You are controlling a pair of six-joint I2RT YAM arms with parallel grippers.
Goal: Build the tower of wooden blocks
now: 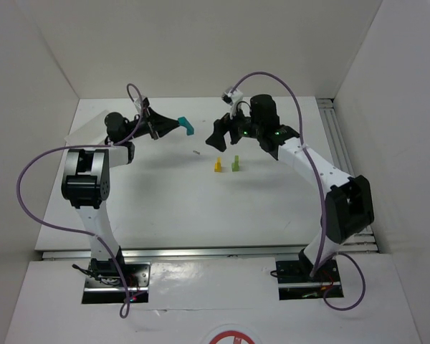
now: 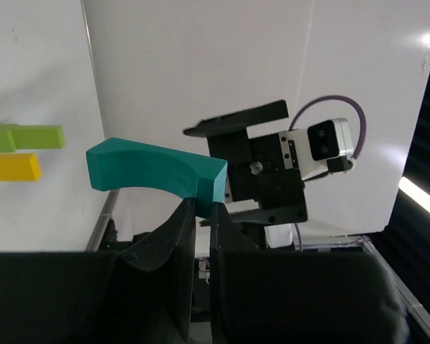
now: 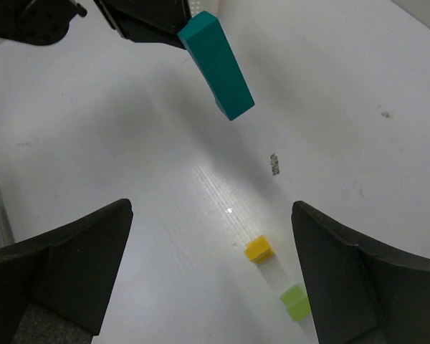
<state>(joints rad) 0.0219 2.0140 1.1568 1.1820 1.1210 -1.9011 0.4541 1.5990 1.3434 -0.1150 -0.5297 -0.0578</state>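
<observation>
A yellow block and a light green block stand upright side by side on the white table, a small gap between them. My left gripper is shut on one end of the teal arch and holds it in the air, left of and behind the two pillars. In the left wrist view the teal arch sticks out to the left from the left gripper. My right gripper is open and empty, hovering just behind the pillars. The right wrist view shows the yellow block, the green block and the arch.
White walls enclose the table on the left, back and right. A metal rail runs along the right edge. A small dark mark lies on the table left of the pillars.
</observation>
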